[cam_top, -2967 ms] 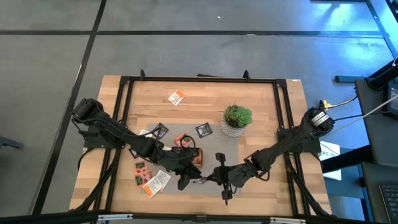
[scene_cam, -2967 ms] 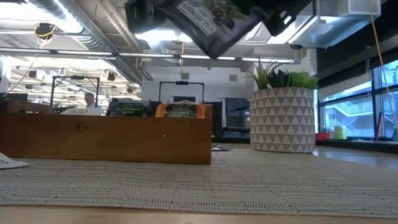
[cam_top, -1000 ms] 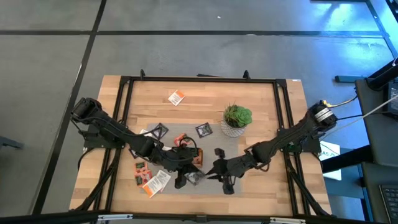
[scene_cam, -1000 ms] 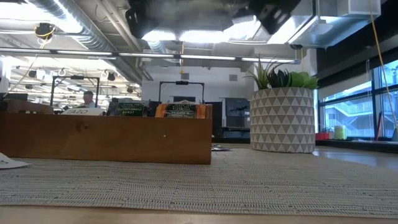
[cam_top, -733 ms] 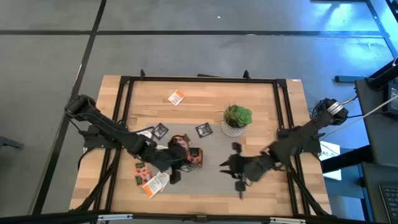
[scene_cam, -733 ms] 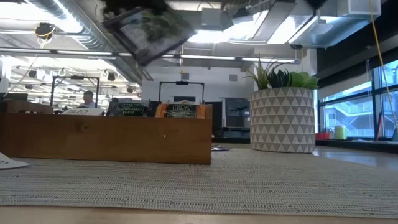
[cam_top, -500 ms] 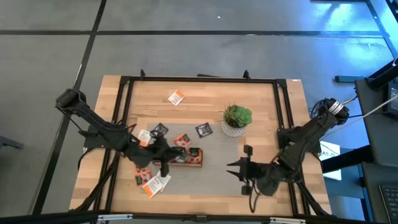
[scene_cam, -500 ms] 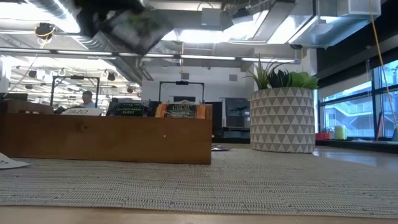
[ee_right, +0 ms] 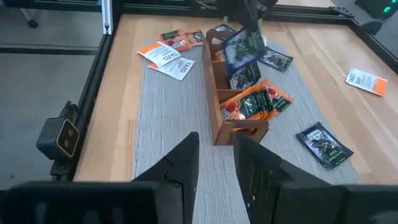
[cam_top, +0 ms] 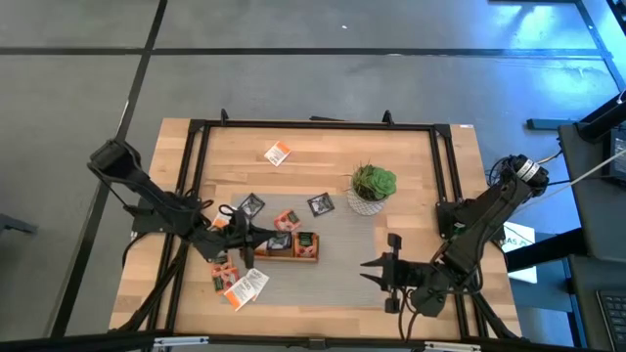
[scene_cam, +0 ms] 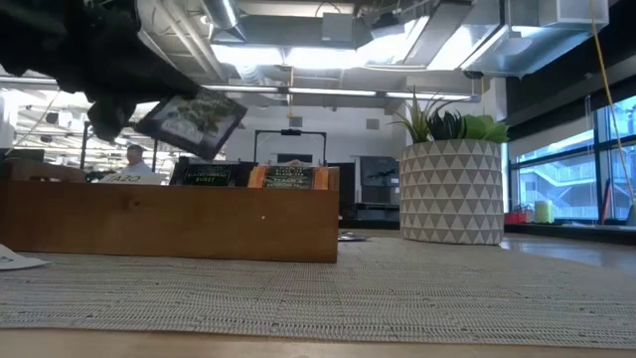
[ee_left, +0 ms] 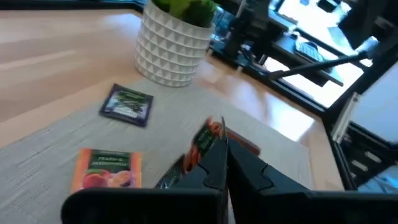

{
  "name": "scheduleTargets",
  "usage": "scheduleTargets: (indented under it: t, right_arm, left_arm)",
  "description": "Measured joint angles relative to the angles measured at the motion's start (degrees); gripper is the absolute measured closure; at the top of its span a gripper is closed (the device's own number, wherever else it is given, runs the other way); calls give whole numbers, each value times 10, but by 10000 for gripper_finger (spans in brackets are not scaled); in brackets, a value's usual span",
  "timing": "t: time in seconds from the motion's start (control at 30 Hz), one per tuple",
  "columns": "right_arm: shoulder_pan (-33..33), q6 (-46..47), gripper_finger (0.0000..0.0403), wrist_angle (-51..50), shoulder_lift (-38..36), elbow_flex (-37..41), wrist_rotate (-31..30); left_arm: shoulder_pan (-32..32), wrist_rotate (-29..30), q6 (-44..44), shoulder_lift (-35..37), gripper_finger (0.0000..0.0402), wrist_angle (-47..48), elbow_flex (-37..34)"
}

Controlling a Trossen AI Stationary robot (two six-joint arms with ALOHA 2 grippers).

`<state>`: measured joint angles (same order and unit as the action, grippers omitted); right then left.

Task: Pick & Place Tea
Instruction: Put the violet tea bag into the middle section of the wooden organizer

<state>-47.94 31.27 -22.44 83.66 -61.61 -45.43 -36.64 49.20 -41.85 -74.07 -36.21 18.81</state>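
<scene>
My left gripper (cam_top: 245,245) is shut on a dark tea sachet (scene_cam: 192,121) and holds it just above the middle of the long wooden tray (cam_top: 290,256). The tray holds dark and orange sachets upright (ee_right: 254,101). Loose tea lies flat on the mat and table: a dark sachet (cam_top: 320,203), an orange-and-white one (cam_top: 278,153), and others left of the tray (cam_top: 241,285). My right gripper (cam_top: 388,271) is open over the mat near the front right, with nothing between its fingers (ee_right: 186,163). My left gripper pinches the dark sachet by its upper edge (ee_right: 239,31) between its two fingers, coming from above at a slant. The sachet hangs tilted below the fingers, clear of the tray, one corner (scene_cam: 238,105) raised.
A green plant in a white patterned pot (cam_top: 373,188) stands on the mat right of the tray. A black metal frame (cam_top: 313,125) runs around the table. The woven mat (cam_top: 342,284) lies bare between the tray and my right gripper.
My left gripper has carried the dark sachet from the mat's middle toward the table's left and down, to just above the tray's middle; the sachet has tipped. My right gripper has drawn back toward the table's right edge.
</scene>
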Motion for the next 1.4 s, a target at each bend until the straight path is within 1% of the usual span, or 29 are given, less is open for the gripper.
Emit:
scheduleTargets:
  t: [0.13, 0.3, 0.43, 0.7, 0.97, 1.4]
  right_arm:
    - [1, 0, 299, 0, 2, 0, -2]
    - [1, 0, 299, 1, 2, 0, -2]
    - [1, 0, 299, 1, 2, 0, -2]
    - [1, -1, 299, 1, 2, 0, -2]
    - [1, -2, 299, 1, 2, 0, -2]
    - [1, -4, 299, 1, 2, 0, -1]
  left_arm:
    - [10, -12, 5, -20, 399, -15, 0]
    - [21, -8, -10, -58, 397, -29, 0]
    - [25, -7, -24, -73, 397, -30, 0]
    - [26, -6, -41, -74, 396, -31, 0]
    - [26, 33, -55, -74, 396, -31, 0]
    - [26, 32, -40, -74, 391, -31, 1]
